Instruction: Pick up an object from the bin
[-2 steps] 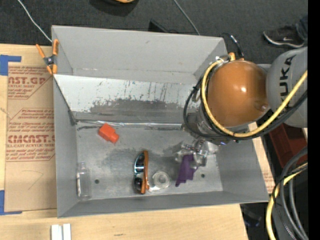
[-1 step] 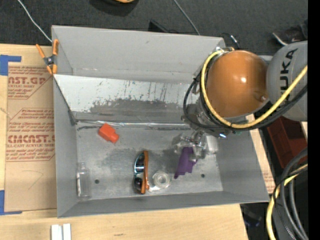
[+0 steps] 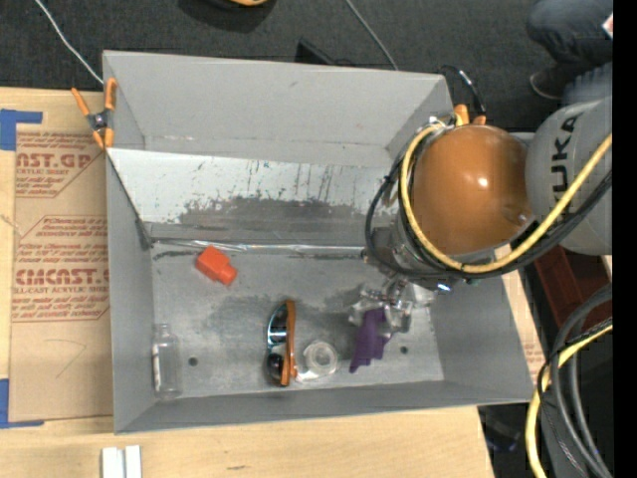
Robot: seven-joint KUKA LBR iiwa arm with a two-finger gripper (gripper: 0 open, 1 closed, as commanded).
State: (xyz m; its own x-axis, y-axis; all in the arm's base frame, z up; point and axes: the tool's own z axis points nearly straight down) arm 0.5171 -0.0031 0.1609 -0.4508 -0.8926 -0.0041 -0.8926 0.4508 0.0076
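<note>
One purple piece at the gripper

Grey metal bin (image 3: 279, 98): a few loose items on the floor. Gripper (image 3: 386, 309) sits low at floor's right, fingers parted. The upper end of a purple plastic piece (image 3: 364, 349) lies between them, the rest on the floor toward the near wall. Black-and-orange sunglasses (image 3: 281, 342) lie left of it. Orange block (image 3: 215, 265) is well apart.

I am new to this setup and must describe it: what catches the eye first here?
The arm's round orange cover stands out at the right of the bin, with the tool beneath it right by a purple piece low in the view. Next comes a small orange block, alone on the left of the floor.
</note>
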